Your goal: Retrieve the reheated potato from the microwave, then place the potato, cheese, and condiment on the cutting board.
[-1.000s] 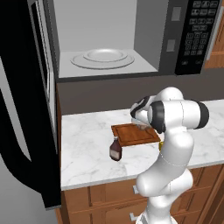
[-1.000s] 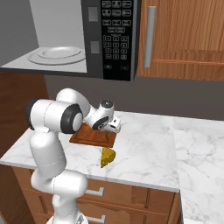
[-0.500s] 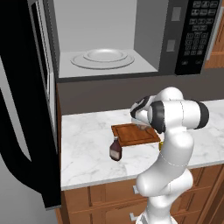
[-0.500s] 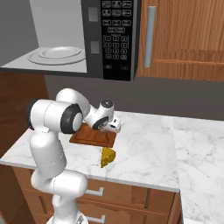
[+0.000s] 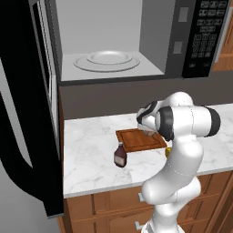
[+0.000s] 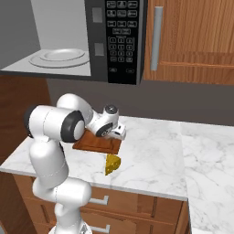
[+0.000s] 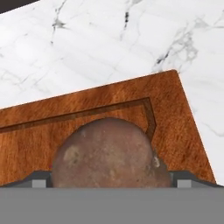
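While low over the cutting board [image 7: 183,131], end effector [image 7: 109,179] clamped on potato [image 7: 109,153]. Bottle [image 5: 120,155] just left of board, cheese [image 6: 112,163] at near edge of surface [image 5: 86,154]; microwave [image 5: 109,63] open above.

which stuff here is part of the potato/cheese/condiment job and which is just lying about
Part of the job:
- potato, between the jaws over the board
- cutting board
- cheese, on the counter beside the board
- condiment, standing on the counter at the board's corner
- microwave, door open, plate on the turntable

Just there:
- marble counter
- wooden cabinet
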